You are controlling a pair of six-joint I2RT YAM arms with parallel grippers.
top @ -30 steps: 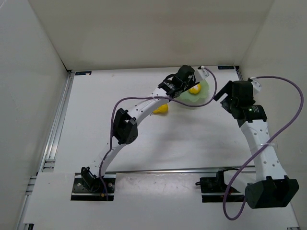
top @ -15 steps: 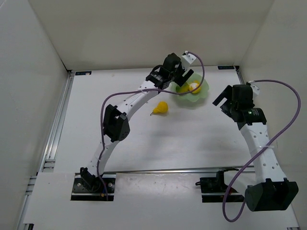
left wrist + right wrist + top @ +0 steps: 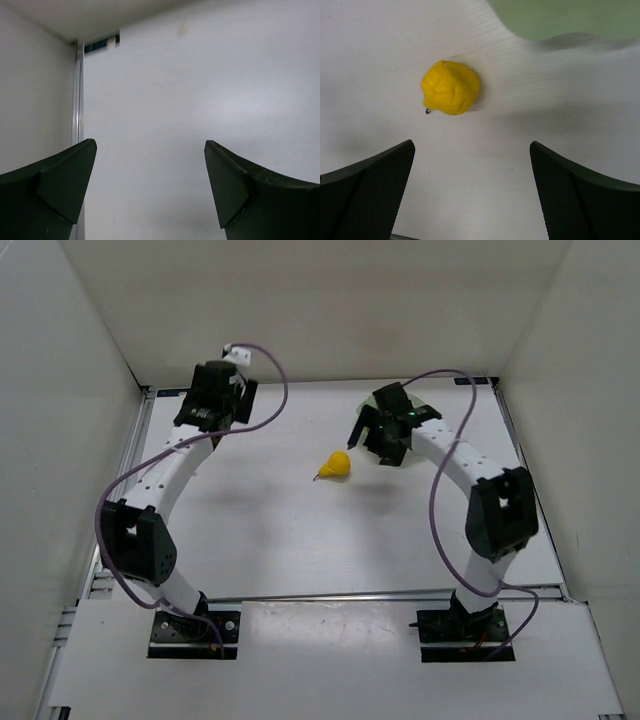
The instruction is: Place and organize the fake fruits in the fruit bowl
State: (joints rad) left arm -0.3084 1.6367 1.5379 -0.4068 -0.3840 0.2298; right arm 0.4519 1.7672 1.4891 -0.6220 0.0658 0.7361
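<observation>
One yellow pear-shaped fake fruit lies on the white table, left of the fruit bowl. The pale green fruit bowl is mostly hidden under my right arm in the top view, so its contents cannot be seen. My right gripper hovers open between the bowl and the fruit, which sits just beyond its fingertips. My left gripper is open and empty over bare table near the back-left corner.
White walls enclose the table on three sides. A metal rail runs along the left edge, with a black bracket at the back-left corner. The arm bases sit at the near edge.
My left gripper opened over the bowl, left a yellow fruit in it, and swung away to the back-left corner. My right arm swung in from the right over the bowl toward the loose fruit.
</observation>
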